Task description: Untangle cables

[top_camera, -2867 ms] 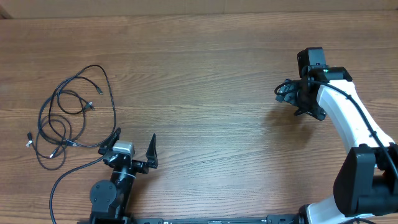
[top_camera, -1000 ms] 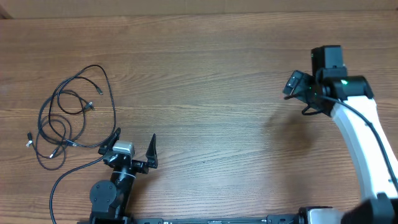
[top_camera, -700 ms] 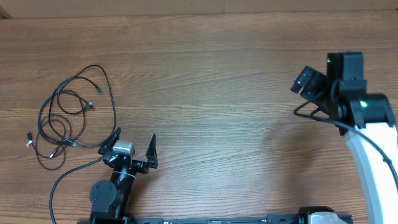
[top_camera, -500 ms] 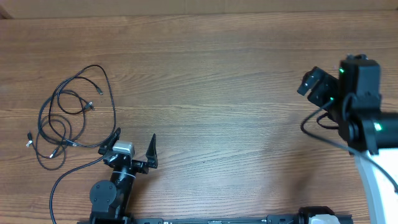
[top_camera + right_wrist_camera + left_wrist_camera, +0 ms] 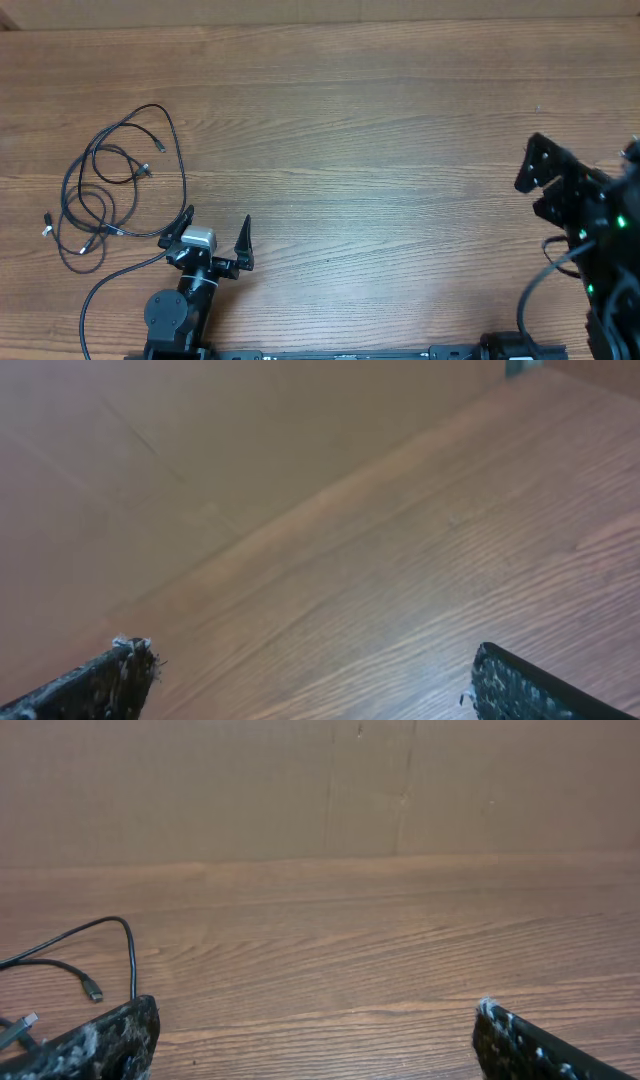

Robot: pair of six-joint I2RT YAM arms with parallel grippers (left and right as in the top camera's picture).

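The cables (image 5: 184, 180) lie as a loose tangle of thin black loops with small plug tips on the wooden table (image 5: 350, 150), at the far left in the overhead view. My left gripper (image 5: 217, 220) rests near the front edge, just right of the tangle, open and empty. In the left wrist view, one cable loop (image 5: 132, 960) and a plug tip (image 5: 92, 990) show left of the left gripper (image 5: 315, 1045). My right gripper (image 5: 548, 185) hangs high at the right edge, far from the cables. The right wrist view shows the right gripper (image 5: 310, 680) open, with only bare wood between its fingers.
A brown cardboard wall (image 5: 300, 790) closes off the back of the table. A thicker black lead (image 5: 100, 290) curves from the left arm's base along the front left. The right arm's body fills the lower right corner of the overhead view.
My right arm has drawn back to the right and risen toward the overhead camera, with its gripper open throughout. The left arm and the cables have not moved.
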